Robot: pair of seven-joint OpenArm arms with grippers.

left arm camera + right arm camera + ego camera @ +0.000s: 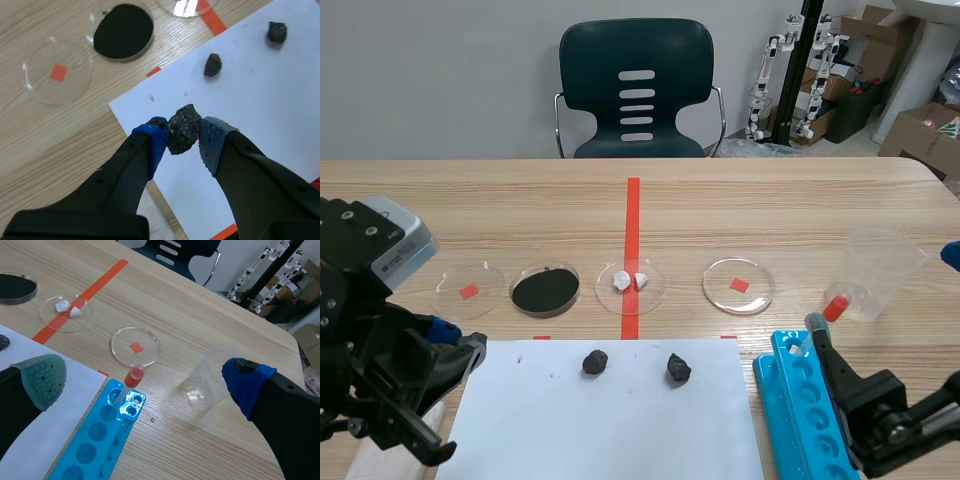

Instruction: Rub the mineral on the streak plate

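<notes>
We've got the mineral (184, 128) pinched between the blue pads (157, 137) of the left jaws, which are shut on it w/ part of the rock standing proud of the pads. It hangs by the far-left corner of the white sheet (620, 420), which lies at the desk's near edge. It doesn't touch the sheet. The right jaws are spread wide w/ nothing in them, over the desk's near-right corner by the blue rack (795, 415). To rub well, we'd press an exposed edge down firmly and drag one straight stroke over the white streak plate, left of the sheet — clear of the two loose stones (595, 361) — w/ the grip tight enough that the rock can't twist.
</notes>
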